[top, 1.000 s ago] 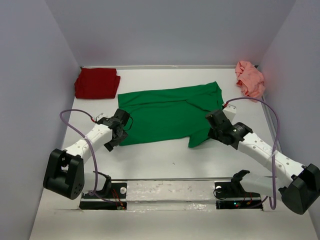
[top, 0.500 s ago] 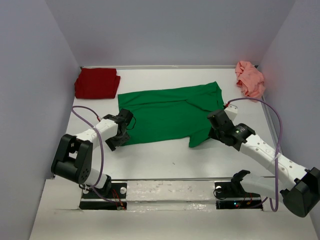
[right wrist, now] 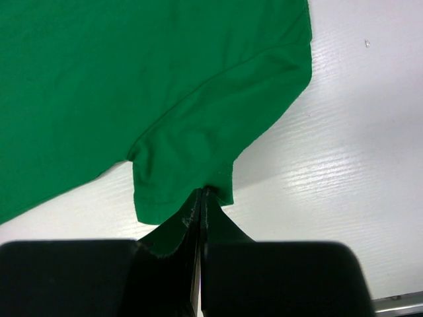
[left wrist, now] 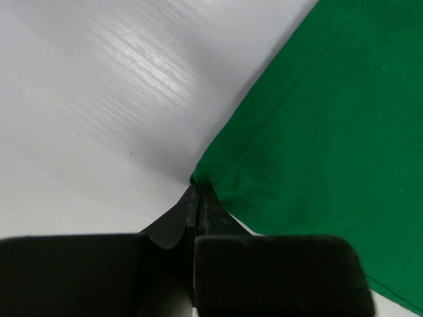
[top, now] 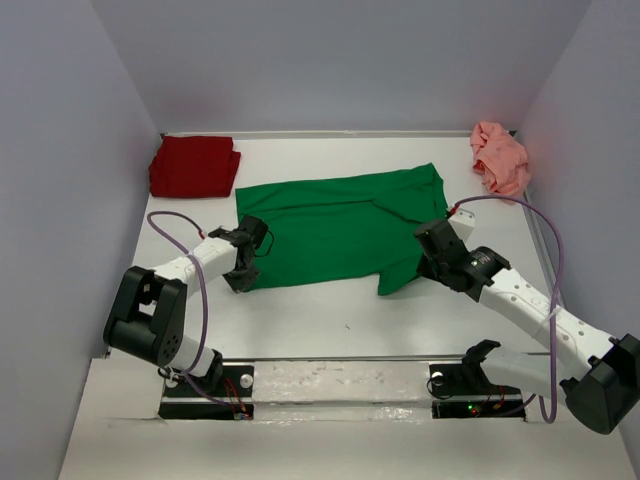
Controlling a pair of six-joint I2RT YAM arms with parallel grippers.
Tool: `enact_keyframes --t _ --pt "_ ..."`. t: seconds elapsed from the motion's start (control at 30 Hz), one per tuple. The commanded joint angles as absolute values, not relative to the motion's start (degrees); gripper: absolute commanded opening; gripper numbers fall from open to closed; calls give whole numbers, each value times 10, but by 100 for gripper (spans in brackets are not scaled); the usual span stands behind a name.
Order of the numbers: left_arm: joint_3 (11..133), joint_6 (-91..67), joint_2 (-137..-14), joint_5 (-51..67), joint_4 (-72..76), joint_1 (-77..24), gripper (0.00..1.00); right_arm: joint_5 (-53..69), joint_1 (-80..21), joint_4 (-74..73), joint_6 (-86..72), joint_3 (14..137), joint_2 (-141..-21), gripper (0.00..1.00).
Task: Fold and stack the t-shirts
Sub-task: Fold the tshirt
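- T-shirts: three lie on the white table (top: 320, 325). The green t-shirt (top: 335, 225) is spread out flat in the middle, and everything else is placed from it.
- Dark red t-shirt (top: 193, 166): behind the green t-shirt and off its left edge, not touching it. It lies as a compact, flat block with fairly straight sides.
- Left arm (top: 190, 265): comes in from the left to the green t-shirt's near left corner. The left jaws are closed on that corner. In the left wrist view the black fingers (left wrist: 175, 221) meet, with the tip of the hem pinched between them, low over the table.
- Green t-shirt itself: its long side runs left to right, with a few soft creases. A sleeve flap sticks out at its near right edge.
- Right arm (top: 520, 295): comes in from the right to that sleeve flap. The right jaws are closed on the flap's hem, and the right wrist view shows the cloth caught between the fingertips.
- Salmon pink t-shirt (top: 499, 157): behind the green t-shirt and off its right edge, not touching it. It is a crumpled heap.
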State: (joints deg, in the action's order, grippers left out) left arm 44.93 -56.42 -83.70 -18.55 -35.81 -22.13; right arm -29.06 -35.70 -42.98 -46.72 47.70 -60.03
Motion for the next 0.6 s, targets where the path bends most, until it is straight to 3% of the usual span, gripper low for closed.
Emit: enact_keyframes --t 0.0,0.23,0.57 --pt "452 -564 -827 -184 -356 -224 1 -299 -360 -428 -466 481 -600 0" --pt "461 -557 -810 -185 -369 -223 0 -322 -360 -446 -469 489 -593 0" --pt "522 -552 -692 -226 -467 -236 0 -412 -360 -511 -439 588 -602 0"
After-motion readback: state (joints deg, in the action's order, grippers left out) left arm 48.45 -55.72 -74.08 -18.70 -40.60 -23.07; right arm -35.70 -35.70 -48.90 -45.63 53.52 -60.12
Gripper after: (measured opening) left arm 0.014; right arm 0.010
